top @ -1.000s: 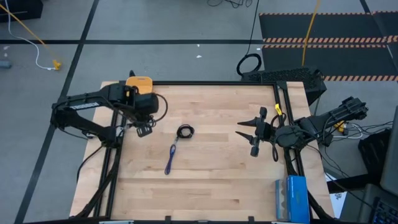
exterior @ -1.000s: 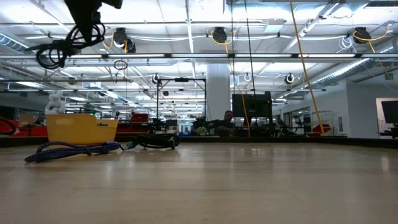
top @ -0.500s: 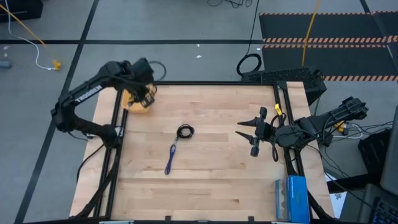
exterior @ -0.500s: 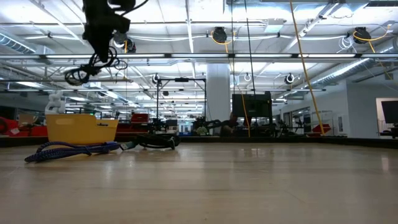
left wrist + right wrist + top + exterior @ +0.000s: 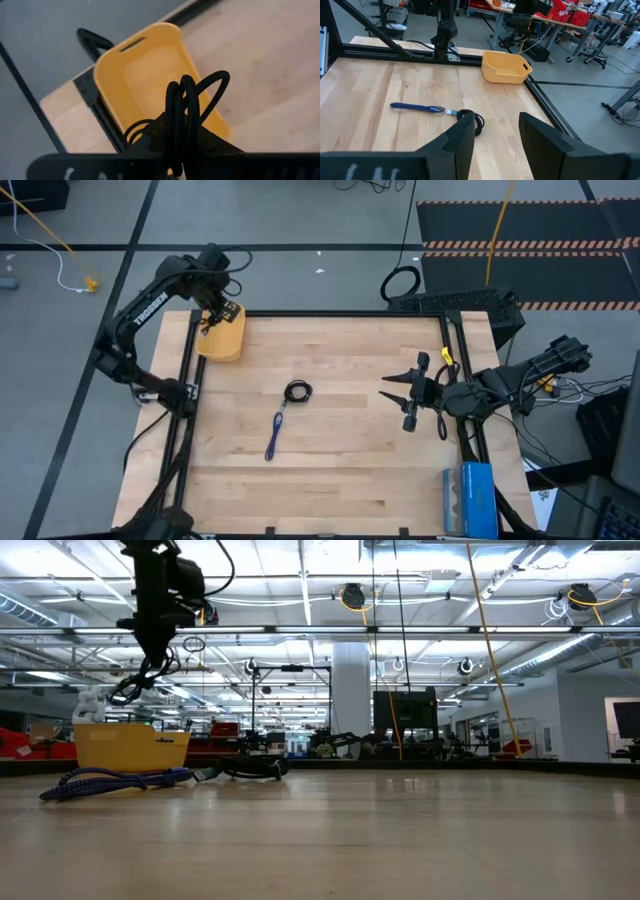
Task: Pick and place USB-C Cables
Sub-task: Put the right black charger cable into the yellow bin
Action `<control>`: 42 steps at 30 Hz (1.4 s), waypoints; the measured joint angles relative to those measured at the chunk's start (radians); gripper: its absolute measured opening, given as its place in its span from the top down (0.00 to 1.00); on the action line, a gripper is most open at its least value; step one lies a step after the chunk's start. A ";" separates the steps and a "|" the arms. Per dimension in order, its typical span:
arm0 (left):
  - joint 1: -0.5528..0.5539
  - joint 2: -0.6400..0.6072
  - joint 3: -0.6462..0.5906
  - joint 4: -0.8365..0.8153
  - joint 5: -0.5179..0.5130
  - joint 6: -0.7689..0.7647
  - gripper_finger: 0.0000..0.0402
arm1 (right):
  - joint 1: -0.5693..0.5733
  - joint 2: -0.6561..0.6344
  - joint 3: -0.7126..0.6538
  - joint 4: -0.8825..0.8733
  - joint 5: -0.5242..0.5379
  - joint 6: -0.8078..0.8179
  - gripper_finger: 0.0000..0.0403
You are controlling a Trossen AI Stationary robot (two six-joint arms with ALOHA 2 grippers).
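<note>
One loosely bundled black cable [image 5: 187, 117] hangs clamped in the left tool [image 5: 212, 308], directly above the one yellow bin [image 5: 145, 75] at the worktop's [image 5: 340, 470] far left corner. Two more cables lie on the worktop, well apart from that tool and between the two tools: one small black coil [image 5: 297, 391] and, just beside it, one blue-purple cable [image 5: 275, 435] folded straight. The right tool [image 5: 395, 390] hovers near the worktop's right edge, its fingers [image 5: 462, 137] apart and holding nothing, pointed toward the coil.
</note>
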 joint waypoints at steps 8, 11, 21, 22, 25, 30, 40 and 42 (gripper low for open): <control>0.031 0.084 0.000 0.022 0.000 -0.101 0.91 | 0.000 0.000 0.000 0.000 0.000 0.000 0.64; 0.031 0.124 0.000 0.035 0.000 -0.134 0.91 | 0.000 0.000 0.000 0.000 0.000 0.000 0.64; 0.031 0.282 0.000 0.034 -0.001 -0.148 0.91 | 0.000 0.000 0.000 0.000 -0.002 0.000 0.64; 0.031 0.298 0.000 0.035 -0.001 -0.158 0.91 | 0.000 0.000 0.000 0.000 -0.002 0.002 0.64; 0.031 0.340 0.000 0.035 -0.011 -0.181 0.91 | 0.000 0.000 0.000 -0.016 -0.002 0.023 0.64; 0.031 0.388 0.000 0.035 -0.112 -0.216 0.91 | 0.000 0.000 0.000 -0.032 -0.003 0.027 0.64; 0.031 0.404 0.000 0.077 -0.128 -0.218 0.90 | 0.000 0.000 0.000 -0.045 -0.003 0.053 0.64; 0.030 0.404 0.000 0.071 -0.128 -0.221 0.86 | 0.000 0.000 0.000 -0.045 -0.003 0.053 0.64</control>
